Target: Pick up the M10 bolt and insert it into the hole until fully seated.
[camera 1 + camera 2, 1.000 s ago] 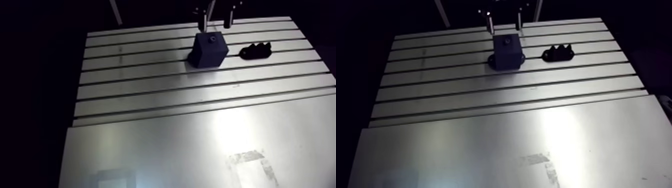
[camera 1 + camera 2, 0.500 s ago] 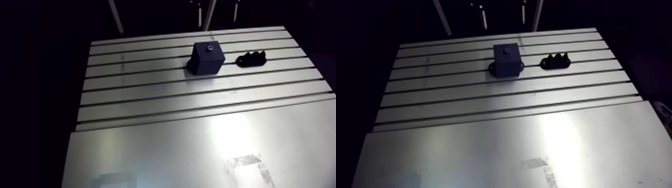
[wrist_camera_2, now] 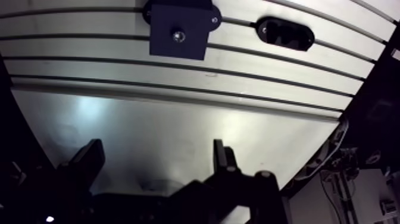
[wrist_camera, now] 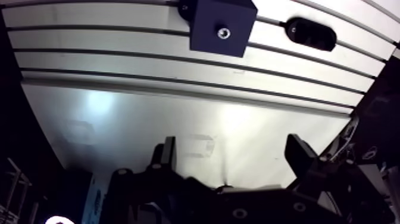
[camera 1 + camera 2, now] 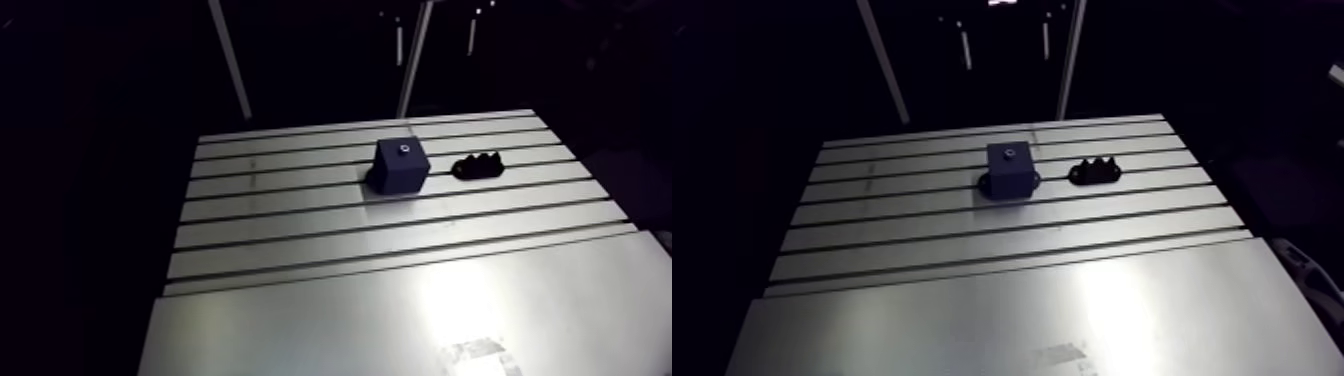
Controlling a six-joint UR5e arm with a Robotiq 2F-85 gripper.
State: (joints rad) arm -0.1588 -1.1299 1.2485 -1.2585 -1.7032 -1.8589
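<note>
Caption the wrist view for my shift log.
Open hand above the slotted table; dark block with a bolt in its top, dark holder beside it.

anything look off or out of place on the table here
Nothing stands out. The dark block sits flat on the slotted table with a shiny bolt head set in its top. The black notched holder lies beside it, apart, and the gripper hangs well clear, jaws open and empty.

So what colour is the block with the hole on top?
Dark navy blue. The cube-shaped block shows best in the wrist view.
</note>
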